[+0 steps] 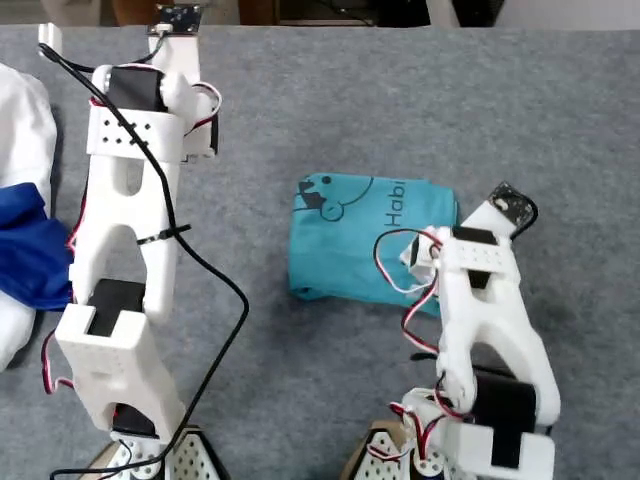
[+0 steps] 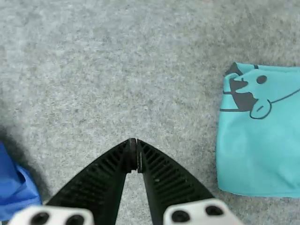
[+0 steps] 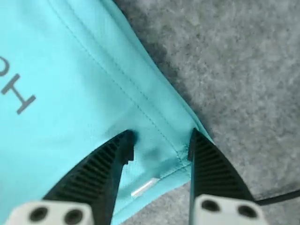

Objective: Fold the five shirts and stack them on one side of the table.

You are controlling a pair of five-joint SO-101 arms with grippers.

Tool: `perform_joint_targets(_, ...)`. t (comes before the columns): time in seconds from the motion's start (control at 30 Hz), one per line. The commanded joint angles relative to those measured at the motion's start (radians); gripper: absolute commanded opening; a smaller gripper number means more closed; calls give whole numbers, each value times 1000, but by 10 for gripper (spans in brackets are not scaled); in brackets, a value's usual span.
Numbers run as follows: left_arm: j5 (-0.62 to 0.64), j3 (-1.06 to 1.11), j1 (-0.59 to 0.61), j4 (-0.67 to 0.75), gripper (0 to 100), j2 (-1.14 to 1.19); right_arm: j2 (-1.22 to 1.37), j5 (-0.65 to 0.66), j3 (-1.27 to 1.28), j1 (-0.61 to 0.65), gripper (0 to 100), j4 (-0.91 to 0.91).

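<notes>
A folded teal shirt (image 1: 350, 240) with dark print lies on the grey table (image 1: 400, 110), right of centre. My right gripper (image 3: 159, 140) is open, its two fingertips standing over the teal shirt (image 3: 70, 70) at one hemmed corner, with nothing clamped. The right arm (image 1: 480, 290) covers that corner from above. My left gripper (image 2: 132, 154) is shut on nothing, high over bare grey table, with the teal shirt (image 2: 262, 136) to one side and a blue shirt (image 2: 14, 187) to the other. The left arm (image 1: 125, 230) stretches toward the far edge of the table.
At the table's left edge a white shirt (image 1: 22, 130) lies crumpled, with the blue shirt (image 1: 30, 250) bunched on it. Black and red cables (image 1: 200, 270) trail from both arms. Bare grey table lies between the arms and beyond the teal shirt.
</notes>
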State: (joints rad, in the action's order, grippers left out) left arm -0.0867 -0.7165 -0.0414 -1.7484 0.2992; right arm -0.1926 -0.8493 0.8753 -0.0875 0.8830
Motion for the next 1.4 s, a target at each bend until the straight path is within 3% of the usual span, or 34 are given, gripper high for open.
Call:
perform_joint_targets(0.0, 6, -2, 11, -14, 20, -58, 53, -12, -68, 10, 209, -12)
perform_joint_targets(0.1, 6, -2, 11, -14, 20, -58, 107, -12, -108, 8, 194, -12)
perform_joint_targets(0.3, 5, -2, 11, -14, 20, -58, 166, 5, -188, 8, 37, -5)
perform_joint_targets(0.47, 3, -2, 11, -14, 20, -53, 147, 86, -236, 7, 6, 52)
perform_joint_targets(0.77, 3, -2, 11, -14, 20, -54, 111, 255, -400, -39, 5, 153)
perform_joint_targets(1.0, 3, 0, 11, -14, 20, -58, 285, 439, -602, -99, 5, 146)
perform_joint_targets(1.37, 3, 0, 11, -14, 20, -58, 476, 578, -837, -114, 9, 150)
